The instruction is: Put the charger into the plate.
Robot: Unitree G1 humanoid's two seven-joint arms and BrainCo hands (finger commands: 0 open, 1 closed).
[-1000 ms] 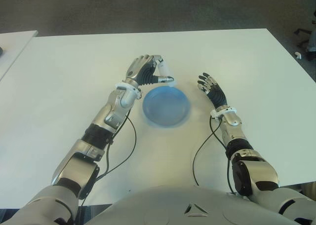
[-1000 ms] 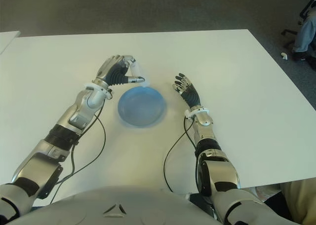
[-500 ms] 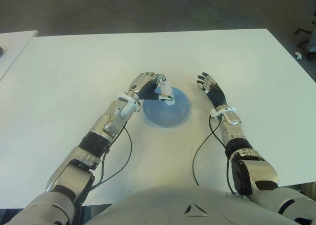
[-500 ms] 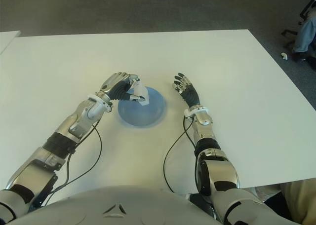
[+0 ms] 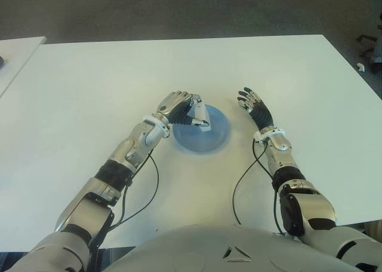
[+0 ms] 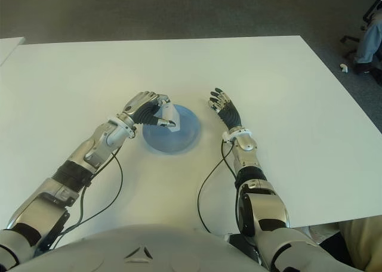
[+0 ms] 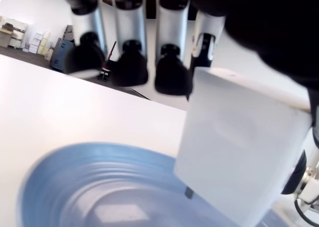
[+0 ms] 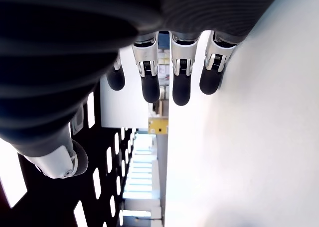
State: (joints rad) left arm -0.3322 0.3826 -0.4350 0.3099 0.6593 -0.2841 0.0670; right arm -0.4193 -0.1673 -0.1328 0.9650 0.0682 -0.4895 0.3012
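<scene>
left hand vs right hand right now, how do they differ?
The left hand is curled, gripping the white charger; the right hand is open and holds nothing. The left hand is over the blue plate; the right shows beside the plate, to its right, over the table. Both are above the table.

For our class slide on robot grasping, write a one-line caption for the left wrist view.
Left hand holds the white charger just above the blue plate.

No readable text — no labels, no numbers.
</scene>
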